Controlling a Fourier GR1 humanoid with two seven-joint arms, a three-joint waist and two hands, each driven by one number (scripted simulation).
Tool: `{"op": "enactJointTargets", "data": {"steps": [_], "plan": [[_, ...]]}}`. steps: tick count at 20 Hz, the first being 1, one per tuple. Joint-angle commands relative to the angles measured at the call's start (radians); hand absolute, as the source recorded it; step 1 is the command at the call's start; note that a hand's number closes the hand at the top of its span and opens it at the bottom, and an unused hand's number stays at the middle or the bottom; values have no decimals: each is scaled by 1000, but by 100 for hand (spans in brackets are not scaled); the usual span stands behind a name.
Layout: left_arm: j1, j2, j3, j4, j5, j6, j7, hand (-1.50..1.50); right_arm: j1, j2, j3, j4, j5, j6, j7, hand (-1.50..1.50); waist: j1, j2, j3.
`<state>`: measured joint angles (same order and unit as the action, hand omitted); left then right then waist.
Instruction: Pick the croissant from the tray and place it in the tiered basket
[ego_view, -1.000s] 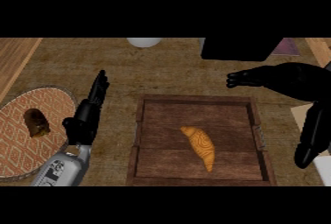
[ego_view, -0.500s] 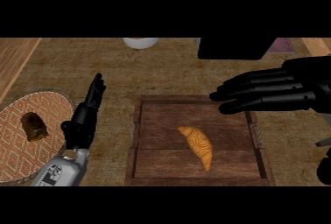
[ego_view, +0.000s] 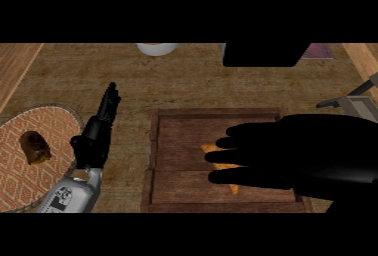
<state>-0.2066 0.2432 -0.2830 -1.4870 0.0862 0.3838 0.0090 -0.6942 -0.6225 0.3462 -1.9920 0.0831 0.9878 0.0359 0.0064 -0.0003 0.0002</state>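
Observation:
An orange croissant (ego_view: 215, 150) lies in the wooden tray (ego_view: 177, 145) at the middle of the counter; only small bits of it show. My right hand (ego_view: 295, 152) hangs over the tray's right half with its fingers spread and straight, pointing left, covering most of the croissant. Whether it touches the croissant cannot be told. My left hand (ego_view: 100, 127) stands open at the tray's left side, fingers straight and pointing away. A grey wire frame (ego_view: 353, 100) shows at the right edge, perhaps part of the tiered basket.
A round patterned plate (ego_view: 37, 175) at the left edge carries a brown piece of food (ego_view: 35, 147). A white cup (ego_view: 156, 48) and a black box (ego_view: 266, 54) stand at the counter's far side.
My right hand has come down and leftward from the tray's far right corner to over the croissant, now hiding most of it. The left hand has stayed in place.

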Motion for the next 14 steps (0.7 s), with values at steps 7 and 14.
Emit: {"op": "enactJointTargets", "data": {"steps": [7,14], "plan": [[23,-25,-1,-40,-54,-15,13,0,81,61,163,-76,240,54,52,-150,0,-1,0],[12,-64,30,5,-83,-15,-7,0,87,12,103,-63,311,101,-12,-150,-4,1,0]]}}
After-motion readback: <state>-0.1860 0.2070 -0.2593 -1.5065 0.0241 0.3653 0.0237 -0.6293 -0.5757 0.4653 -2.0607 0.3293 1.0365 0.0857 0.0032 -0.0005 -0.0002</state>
